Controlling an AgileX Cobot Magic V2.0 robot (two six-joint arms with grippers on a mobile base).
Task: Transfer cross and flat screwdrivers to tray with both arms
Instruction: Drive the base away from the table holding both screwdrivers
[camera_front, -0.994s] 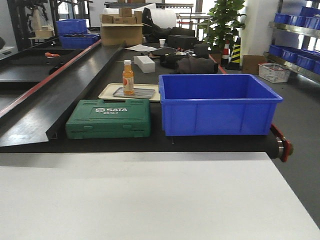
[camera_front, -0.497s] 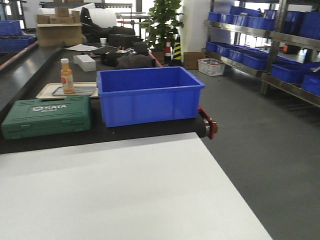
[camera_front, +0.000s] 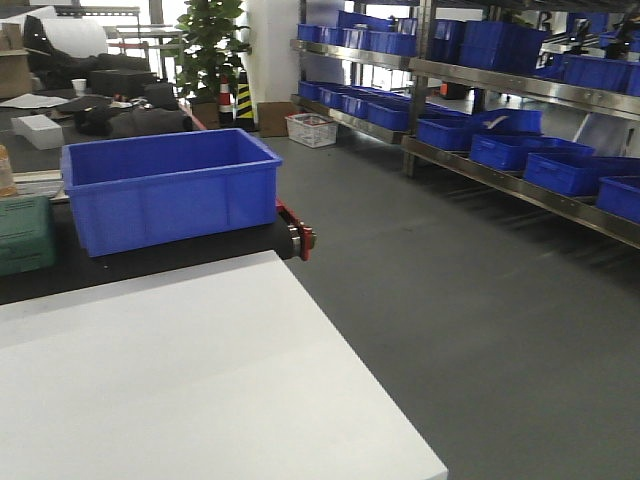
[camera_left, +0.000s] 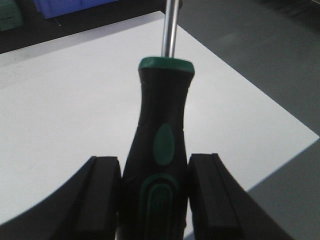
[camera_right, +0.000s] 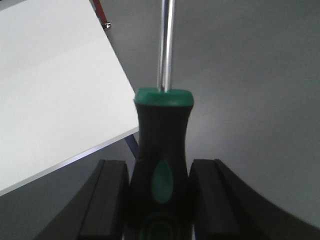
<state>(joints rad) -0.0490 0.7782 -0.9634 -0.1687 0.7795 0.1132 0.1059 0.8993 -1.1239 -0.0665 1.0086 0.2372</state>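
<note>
My left gripper (camera_left: 154, 167) is shut on a screwdriver (camera_left: 162, 100) with a black and green handle. Its steel shaft runs up out of the frame, above the white table (camera_left: 60, 100). My right gripper (camera_right: 159, 170) is shut on a like screwdriver (camera_right: 164, 120), held beyond the white table's corner (camera_right: 60, 90) over the grey floor. Both tips are out of view, so I cannot tell cross from flat. The beige tray (camera_front: 35, 186) only peeks in at the front view's far left, behind the green case (camera_front: 22, 235). No gripper shows in the front view.
A blue bin (camera_front: 165, 185) stands on the black conveyor next to the green case. The conveyor ends at a red roller bracket (camera_front: 300, 238). Metal shelves with blue bins (camera_front: 500, 110) line the right. Grey floor lies right of the white table (camera_front: 180, 380).
The front view has swung to the right. The green case, tray and blue bin have slid to the left of the frame, and the shelves and floor have come into view.
</note>
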